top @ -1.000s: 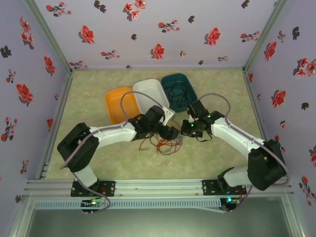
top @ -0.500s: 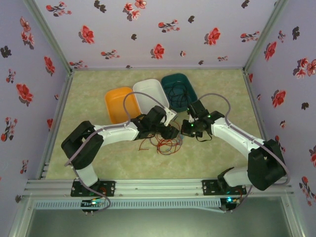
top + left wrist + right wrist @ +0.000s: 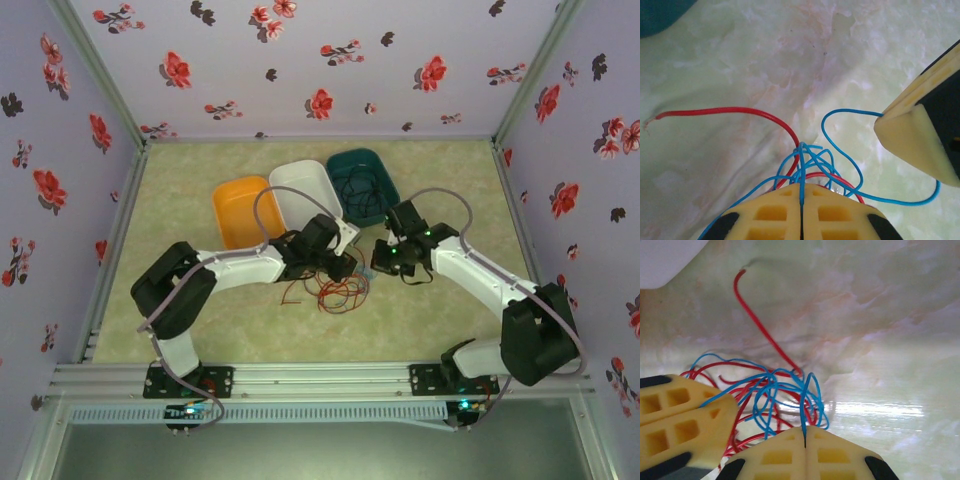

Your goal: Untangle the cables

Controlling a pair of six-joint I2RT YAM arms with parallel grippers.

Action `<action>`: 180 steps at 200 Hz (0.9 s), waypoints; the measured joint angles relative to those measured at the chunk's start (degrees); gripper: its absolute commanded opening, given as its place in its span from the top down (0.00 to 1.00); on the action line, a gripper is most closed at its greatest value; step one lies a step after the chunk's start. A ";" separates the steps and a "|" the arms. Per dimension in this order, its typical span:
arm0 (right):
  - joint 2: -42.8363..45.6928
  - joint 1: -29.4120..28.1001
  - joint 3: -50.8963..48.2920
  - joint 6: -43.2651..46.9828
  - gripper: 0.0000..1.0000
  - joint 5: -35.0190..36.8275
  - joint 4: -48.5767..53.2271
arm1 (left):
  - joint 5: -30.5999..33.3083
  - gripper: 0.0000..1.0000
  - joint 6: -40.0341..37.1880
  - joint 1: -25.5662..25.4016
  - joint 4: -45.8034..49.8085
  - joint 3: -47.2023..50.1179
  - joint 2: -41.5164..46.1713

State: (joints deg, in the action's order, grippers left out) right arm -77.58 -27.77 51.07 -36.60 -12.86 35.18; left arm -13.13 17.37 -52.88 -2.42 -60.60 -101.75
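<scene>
The cables (image 3: 335, 292) lie as a loose red and blue tangle on the green mat between my two grippers. My left gripper (image 3: 801, 194) is shut on a blue cable (image 3: 812, 160), which rises out of the seam between its yellow pads; a red cable (image 3: 740, 111) trails off to the left. My right gripper (image 3: 805, 434) is also shut on a blue cable (image 3: 808, 405), beside the knot of blue loops over red strands (image 3: 760, 330). From above, the left gripper (image 3: 350, 270) and right gripper (image 3: 378, 262) sit close together over the tangle's right edge.
An orange tray (image 3: 232, 228), a white tray (image 3: 300, 178) and a teal tray (image 3: 350, 160) holding dark cables stand in a row just behind the arms. Flowered walls close in the mat on three sides. Open mat lies left, right and in front of the tangle.
My left gripper has closed on the blue cable and its arm has shifted slightly right. The right gripper stays shut in nearly the same place.
</scene>
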 measured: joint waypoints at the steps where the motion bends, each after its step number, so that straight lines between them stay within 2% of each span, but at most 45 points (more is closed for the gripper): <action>1: 0.00 0.07 0.00 0.00 1.00 0.02 0.02 | 0.07 0.93 0.02 0.02 0.09 -0.02 0.09; 35: 1.40 2.80 -0.04 0.00 1.00 1.55 1.11 | 2.80 1.00 0.00 0.02 2.91 -0.02 4.22; 70: 2.82 5.75 -1.79 -0.02 1.00 3.52 1.51 | 6.27 1.00 0.07 0.33 4.94 1.38 14.01; 123: 5.97 6.82 -2.54 -0.11 1.00 -1.97 -2.27 | 7.98 1.00 0.70 -0.04 8.79 9.03 24.59; 161: 8.94 6.88 -2.47 -0.07 1.00 -6.99 -4.09 | 8.55 1.00 0.42 0.42 9.79 10.71 31.65; 180: 11.32 7.17 -2.12 -0.07 0.89 -8.66 -5.03 | 8.41 1.00 -0.11 0.85 9.88 10.86 33.66</action>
State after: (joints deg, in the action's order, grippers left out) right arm -66.26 -20.60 48.95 -36.67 -21.52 30.15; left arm -4.71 17.26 -52.03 7.46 -49.74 -68.10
